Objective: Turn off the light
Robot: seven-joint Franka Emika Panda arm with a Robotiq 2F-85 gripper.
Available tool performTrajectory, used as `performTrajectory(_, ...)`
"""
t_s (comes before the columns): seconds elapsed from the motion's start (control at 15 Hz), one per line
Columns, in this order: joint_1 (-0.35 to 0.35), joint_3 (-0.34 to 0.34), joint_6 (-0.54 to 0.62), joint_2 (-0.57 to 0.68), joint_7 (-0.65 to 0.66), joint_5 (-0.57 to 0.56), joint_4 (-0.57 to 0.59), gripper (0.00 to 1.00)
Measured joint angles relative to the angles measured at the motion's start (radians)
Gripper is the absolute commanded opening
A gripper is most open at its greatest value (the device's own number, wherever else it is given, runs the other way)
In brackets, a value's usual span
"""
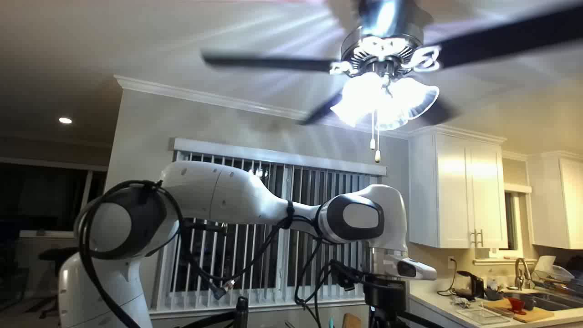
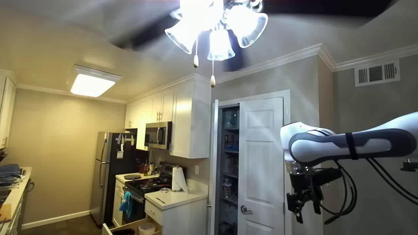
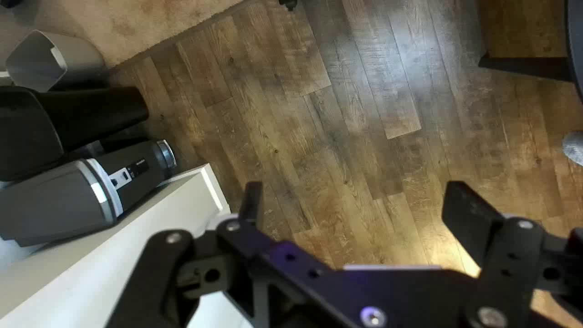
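Note:
The light is a lit cluster of frosted-glass bell shades, in both exterior views (image 1: 387,98) (image 2: 221,45), under a ceiling fan with dark blades. Two thin pull chains hang from it with pale end knobs, a lower one (image 1: 377,156) (image 2: 213,81) and a higher one (image 1: 373,144) (image 2: 196,61). My gripper points down, well below the light and apart from the chains. In an exterior view it (image 2: 308,213) hangs to the right of the chains. In the wrist view the gripper (image 3: 355,196) is open, its fingers wide apart with only floor between them. The chains are out of the wrist view.
Fan blades (image 1: 273,63) look blurred around the light. Loose black cables (image 1: 255,269) hang along the arm. Window blinds (image 1: 264,264), white cabinets (image 1: 471,191) and a pantry door (image 2: 261,156) stand around. Below are wooden floor (image 3: 319,136), a white cabinet (image 3: 182,205) and bins (image 3: 59,196).

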Motion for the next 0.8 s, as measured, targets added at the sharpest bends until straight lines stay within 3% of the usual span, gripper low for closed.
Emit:
performTrajectory(0.53,0.013,-0.003,0.003,-0.002,-0.001,0.010,0.001,1.00)
performTrajectory(0.8,0.129,0.034,0.006,-0.066,-0.004,0.124,0.024,1.00)
